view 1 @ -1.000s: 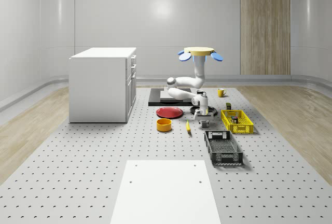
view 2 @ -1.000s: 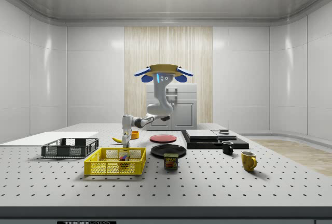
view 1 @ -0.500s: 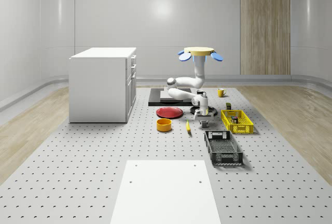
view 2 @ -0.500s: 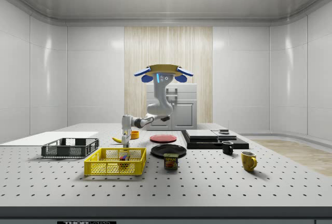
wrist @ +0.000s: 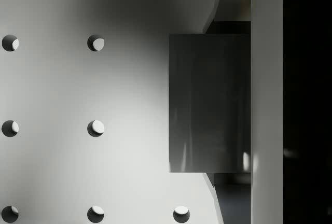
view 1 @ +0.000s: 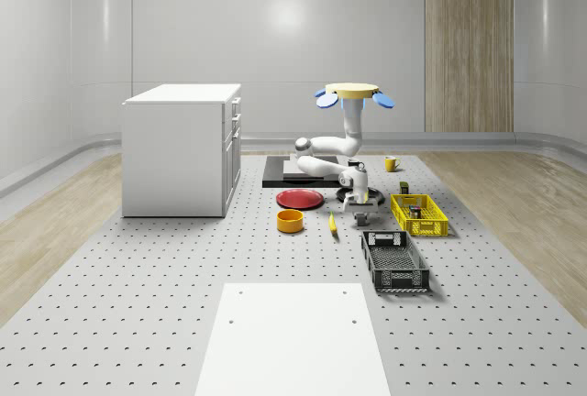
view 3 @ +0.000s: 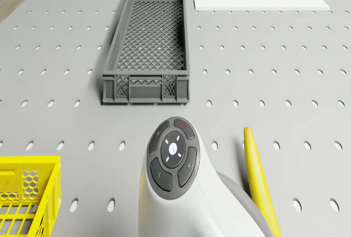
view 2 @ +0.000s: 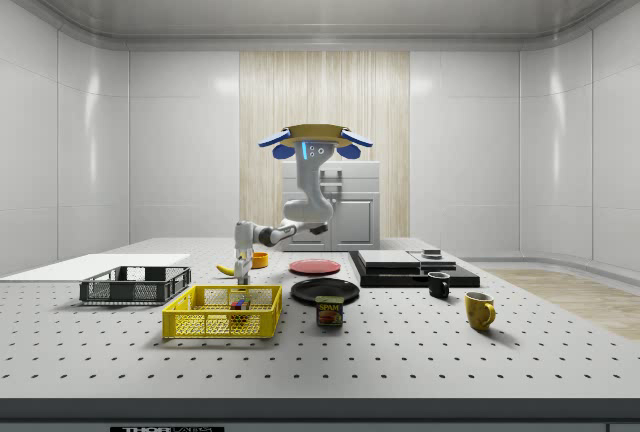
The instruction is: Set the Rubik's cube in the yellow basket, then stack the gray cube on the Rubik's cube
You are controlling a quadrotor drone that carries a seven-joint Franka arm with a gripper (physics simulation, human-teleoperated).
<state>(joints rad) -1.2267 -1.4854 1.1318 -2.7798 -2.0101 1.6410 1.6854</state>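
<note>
The drone (view 1: 353, 93) hovers over the perforated table, its arm bent down beside the yellow basket (view 1: 419, 227). The gripper (view 1: 359, 211) hangs low over the table, just off the basket's side toward the whole-scene view's left. In the side view the gripper (view 2: 241, 270) stands behind the yellow basket (view 2: 222, 326), and the Rubik's cube (view 2: 238, 304) lies inside that basket. The wrist view shows the gray cube (wrist: 210, 102) close up on the table, directly under the gripper, with a pale bar against one side.
A black mesh basket (view 1: 394, 277) sits nearer the camera. A banana (view 1: 332, 224), orange bowl (view 1: 290, 220) and red plate (view 1: 300, 198) lie to the whole-scene view's left. A white cabinet (view 1: 181, 148), Spam can (view 2: 329, 311) and mugs (view 2: 479, 310) stand farther off.
</note>
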